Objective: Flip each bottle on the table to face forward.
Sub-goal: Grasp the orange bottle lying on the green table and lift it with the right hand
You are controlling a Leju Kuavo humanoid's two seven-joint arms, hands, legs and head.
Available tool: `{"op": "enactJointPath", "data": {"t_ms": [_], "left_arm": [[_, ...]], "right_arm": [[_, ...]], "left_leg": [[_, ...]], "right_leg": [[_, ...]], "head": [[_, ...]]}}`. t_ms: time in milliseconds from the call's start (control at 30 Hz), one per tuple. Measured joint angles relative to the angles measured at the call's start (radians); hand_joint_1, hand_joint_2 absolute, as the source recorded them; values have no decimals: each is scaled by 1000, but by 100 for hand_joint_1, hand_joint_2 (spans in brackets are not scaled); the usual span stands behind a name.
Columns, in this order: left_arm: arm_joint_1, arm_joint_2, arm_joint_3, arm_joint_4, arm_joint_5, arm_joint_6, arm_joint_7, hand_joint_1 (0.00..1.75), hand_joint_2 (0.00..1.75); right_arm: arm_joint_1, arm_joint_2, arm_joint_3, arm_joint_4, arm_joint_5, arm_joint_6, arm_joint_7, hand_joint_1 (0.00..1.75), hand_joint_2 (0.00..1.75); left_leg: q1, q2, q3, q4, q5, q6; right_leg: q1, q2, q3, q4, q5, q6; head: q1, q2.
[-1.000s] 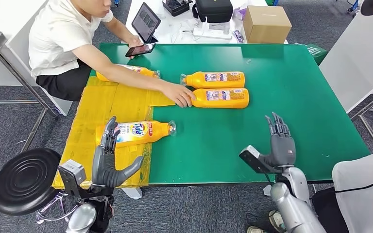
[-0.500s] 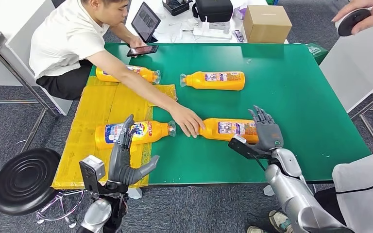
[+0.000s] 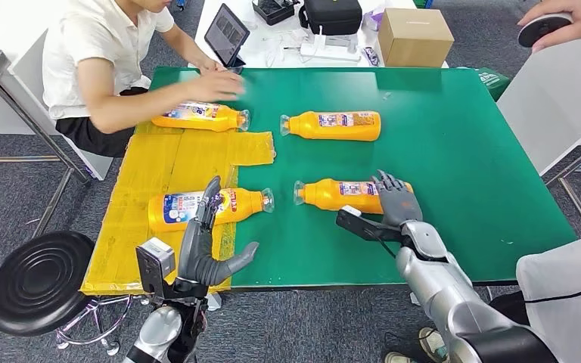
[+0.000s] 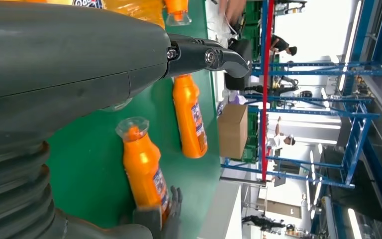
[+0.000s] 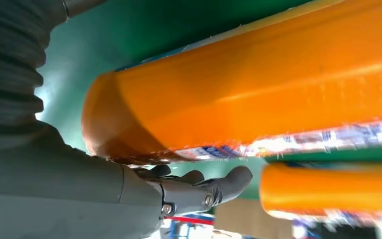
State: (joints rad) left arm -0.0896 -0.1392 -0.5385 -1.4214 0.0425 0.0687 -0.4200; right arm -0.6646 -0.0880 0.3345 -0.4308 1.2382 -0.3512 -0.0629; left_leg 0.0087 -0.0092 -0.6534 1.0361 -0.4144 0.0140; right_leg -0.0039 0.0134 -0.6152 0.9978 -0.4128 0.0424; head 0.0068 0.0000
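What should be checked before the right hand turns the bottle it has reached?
1. Right hand at the near-right bottle: ok, its fingers lie over the base end.
2. Firm hold on that bottle: cannot tell; the right wrist view shows the fingers beside the base, not clearly wrapped round it.
3. Person's hand away from this bottle: ok, it is at the far-left bottle.
4. Room to roll: ok, bare green table surrounds it; the far-middle bottle lies apart.
5. Left hand out of the way: ok, open, near the blue-labelled bottle on the yellow sheet.
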Motion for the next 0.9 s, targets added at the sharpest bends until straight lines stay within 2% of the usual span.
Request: {"op": "enactJointPath", "data": {"t_ms": [100, 167, 300, 333, 367, 433, 467, 500, 700, 900], "left_arm": [[5, 0, -1, 0, -2, 10, 6, 0, 175], [11, 0, 0, -2, -4, 16, 8, 0, 175], [20, 0, 0, -3, -13, 19, 12, 0, 175], [21, 0, 0, -3, -14, 19, 12, 0, 175], [22, 0, 0, -4, -15, 19, 13, 0, 175], [22, 0, 0, -4, -17, 17, 14, 0, 175], [23, 0, 0, -4, -17, 16, 15, 0, 175], [23, 0, 0, -4, -17, 14, 15, 0, 175], [21, 0, 0, -3, -5, -4, 9, 0, 175], [18, 0, 0, -3, -1, -6, 2, 0, 175]], "right_arm": [[-32, 0, 39, 15, 66, 49, 133, 0, 175], [-44, -3, 63, 20, 100, 57, 186, 0, 175], [-54, -7, 96, 25, 133, 57, 235, 1, 175], [-56, -7, 100, 26, 133, 61, 238, 10, 175], [-57, -8, 102, 28, 129, 67, 236, 46, 175], [-58, -9, 104, 30, 115, 85, 223, 130, 175], [-58, -10, 104, 32, 102, 94, 211, 164, 175], [-57, -12, 103, 33, 83, 103, 191, 172, 175], [-33, -29, 31, 39, -118, 103, -47, 175, 175], [-12, -34, -39, 39, -215, 103, -147, 175, 175]], "left_leg": [[0, -1, 1, 0, 0, 0], [0, -1, 1, 0, 0, 0], [0, -1, 1, 0, 0, 1], [0, -1, 1, 0, 0, 1], [0, -1, 1, 0, 0, 1], [0, 0, 1, 0, 0, 1], [0, 0, 1, 0, 0, 1], [0, 0, 1, 0, 0, 0], [0, 0, 2, 0, 0, 1], [0, 0, 3, 0, 0, 0]], "right_leg": [[0, 0, 1, 0, 0, 0], [0, 0, 1, 0, 0, 0], [0, 0, 1, 0, 0, 0], [0, 0, 1, 0, 0, 0], [0, 0, 1, 0, 0, 0], [0, 0, 1, 0, 0, 0], [0, 0, 1, 0, 0, 0], [0, 0, 1, 0, 0, 0], [0, 0, 2, 0, 0, 0], [0, 0, 2, 0, 0, 0]], "head": [[0, 0], [0, 0], [0, 0], [0, 0], [0, 0], [0, 0], [0, 0], [0, 0], [0, 0], [0, 0]]}}
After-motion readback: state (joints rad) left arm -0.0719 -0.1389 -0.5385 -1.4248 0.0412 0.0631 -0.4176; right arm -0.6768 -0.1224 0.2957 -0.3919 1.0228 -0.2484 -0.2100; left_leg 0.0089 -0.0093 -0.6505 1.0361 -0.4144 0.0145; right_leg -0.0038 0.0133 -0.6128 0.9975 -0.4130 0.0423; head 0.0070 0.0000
